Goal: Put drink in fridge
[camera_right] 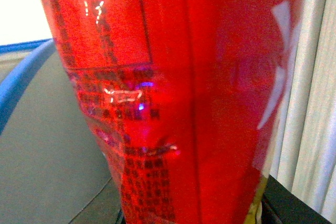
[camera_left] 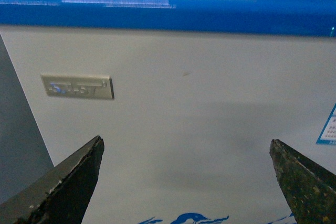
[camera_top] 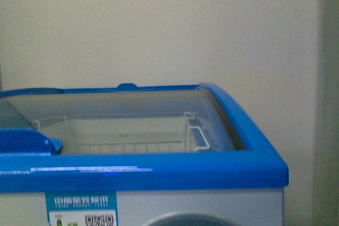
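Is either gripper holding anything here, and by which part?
The right gripper appears to hold the drink by its red-labelled body; the jaws are barely visible. The left gripper is open and empty.

1. The fridge (camera_top: 238,205) is standing against a pale wall, showing a white body, a blue top rim and a curved glass lid.
2. A white wire basket (camera_top: 197,133) is hanging inside the fridge, toward its right end.
3. The drink (camera_right: 178,98) is showing only its glossy, crinkled red label, just beside the fridge's blue rim.
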Robot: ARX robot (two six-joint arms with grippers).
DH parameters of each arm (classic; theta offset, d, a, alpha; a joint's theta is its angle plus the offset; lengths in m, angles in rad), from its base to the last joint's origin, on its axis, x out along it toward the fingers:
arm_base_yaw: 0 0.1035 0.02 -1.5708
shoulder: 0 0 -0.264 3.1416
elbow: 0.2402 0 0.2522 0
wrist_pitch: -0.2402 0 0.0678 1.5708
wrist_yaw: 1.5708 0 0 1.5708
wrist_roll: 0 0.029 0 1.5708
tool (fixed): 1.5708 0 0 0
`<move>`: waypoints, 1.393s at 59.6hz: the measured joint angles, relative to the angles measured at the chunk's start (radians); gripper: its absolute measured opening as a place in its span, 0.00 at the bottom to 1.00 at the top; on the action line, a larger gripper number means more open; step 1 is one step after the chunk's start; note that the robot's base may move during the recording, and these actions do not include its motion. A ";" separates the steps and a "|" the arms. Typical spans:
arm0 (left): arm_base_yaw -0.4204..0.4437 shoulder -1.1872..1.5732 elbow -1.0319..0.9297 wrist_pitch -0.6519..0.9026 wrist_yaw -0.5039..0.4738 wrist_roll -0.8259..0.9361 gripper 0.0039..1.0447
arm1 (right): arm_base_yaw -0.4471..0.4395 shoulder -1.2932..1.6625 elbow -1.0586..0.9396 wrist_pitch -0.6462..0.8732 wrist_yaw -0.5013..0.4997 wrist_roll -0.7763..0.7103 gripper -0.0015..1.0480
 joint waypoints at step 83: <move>0.187 1.043 0.380 0.319 0.634 0.796 0.92 | 0.001 0.000 0.000 0.002 0.000 -0.001 0.38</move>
